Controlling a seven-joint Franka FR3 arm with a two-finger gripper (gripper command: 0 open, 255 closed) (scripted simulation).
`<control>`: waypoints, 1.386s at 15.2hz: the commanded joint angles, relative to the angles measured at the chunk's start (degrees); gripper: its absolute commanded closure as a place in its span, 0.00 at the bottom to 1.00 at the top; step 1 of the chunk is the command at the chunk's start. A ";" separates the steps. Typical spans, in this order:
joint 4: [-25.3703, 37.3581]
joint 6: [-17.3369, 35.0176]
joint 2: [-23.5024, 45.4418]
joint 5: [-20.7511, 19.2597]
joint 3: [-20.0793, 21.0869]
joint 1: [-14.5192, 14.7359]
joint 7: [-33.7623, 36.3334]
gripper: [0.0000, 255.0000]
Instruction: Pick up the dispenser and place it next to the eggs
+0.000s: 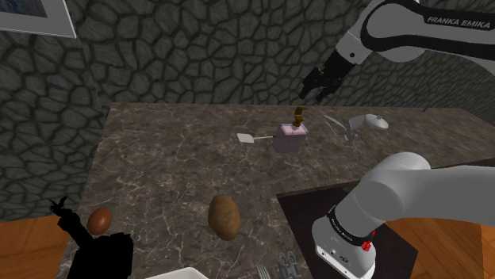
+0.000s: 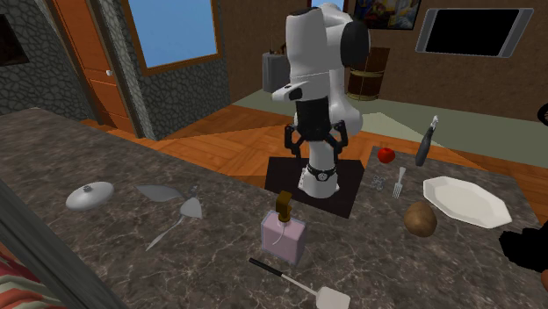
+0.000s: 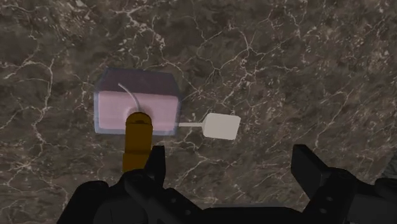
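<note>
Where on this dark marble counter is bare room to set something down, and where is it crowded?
Bare: the wide counter stretch between the white spatula and the brown egg. Crowded: around the pink square dispenser, and by the brown potato and white plate.

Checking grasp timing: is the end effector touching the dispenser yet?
Apart. The shoulder view shows the end effector above the dispenser, with a clear gap between them.

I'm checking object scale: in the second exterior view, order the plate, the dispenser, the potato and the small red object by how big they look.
Largest: white plate and pink dispenser, too alike to rank, the dispenser being nearer the camera.
Then: brown potato.
Smallest: red object.
</note>
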 commanded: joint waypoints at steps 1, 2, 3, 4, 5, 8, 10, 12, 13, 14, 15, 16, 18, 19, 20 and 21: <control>-2.85 4.15 0.49 -0.74 -2.03 -1.01 -1.80 0.00; -4.12 6.25 0.99 -1.05 -3.08 -1.48 -2.72 0.00; -5.32 8.40 1.62 -1.33 -4.16 -1.91 -3.67 0.00; -6.43 10.60 2.37 -1.59 -5.29 -2.31 -4.65 0.00; -7.45 12.84 3.27 -1.81 -6.47 -2.64 -5.67 0.00; -9.98 19.86 6.80 -2.10 -10.36 -3.23 -9.03 0.00; -10.85 22.76 8.56 -1.88 -11.60 -2.95 -10.11 0.00; -11.55 24.87 9.94 -1.50 -11.94 -2.33 -10.38 0.00; -11.87 25.94 10.67 -1.28 -12.13 -1.99 -10.53 0.00; -12.17 27.02 11.42 -1.05 -12.33 -1.62 -10.69 0.00; -12.46 28.11 12.19 -0.80 -12.54 -1.24 -10.86 0.00; -12.73 29.20 12.98 -0.52 -12.77 -0.83 -11.05 0.00; -12.88 29.83 13.45 -0.35 -12.90 -0.59 -11.17 0.00; -12.89 29.83 13.45 -0.35 -12.90 -0.59 -11.17 0.00; -12.88 29.83 13.45 -0.35 -12.90 -0.59 -11.17 0.00; -12.88 29.83 13.45 -0.35 -12.90 -0.59 -11.17 0.00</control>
